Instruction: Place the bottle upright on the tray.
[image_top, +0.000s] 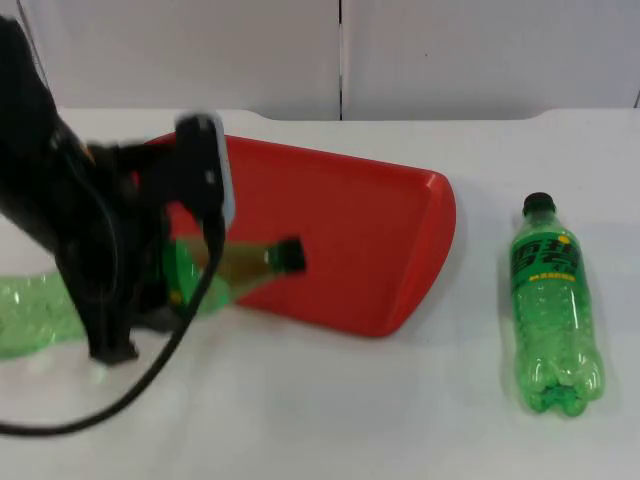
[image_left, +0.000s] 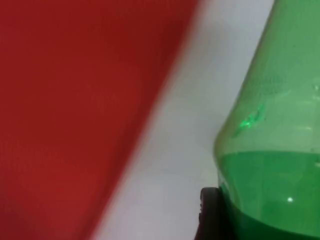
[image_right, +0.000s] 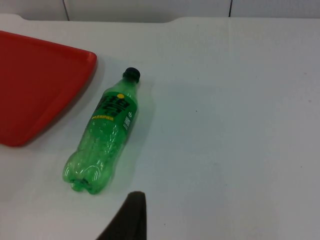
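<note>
Tray (image_top: 350, 240) mid-table; one bottle (image_top: 552, 305) lying right of it, apart.

The left arm is bent low over the desk's left side, its left gripper (image_top: 150, 300) lowered near the desk surface.

Plain white table top (image_top: 400, 400) running back to a light grey partition wall (image_top: 200, 50), with a dark vertical seam (image_top: 341, 55) splitting the wall into panels. Soft, even light all over, barely any shadows on the white surface. Same white top (image_right: 240, 125) and panelled wall (image_right: 150, 7) from the right wrist view.
</note>
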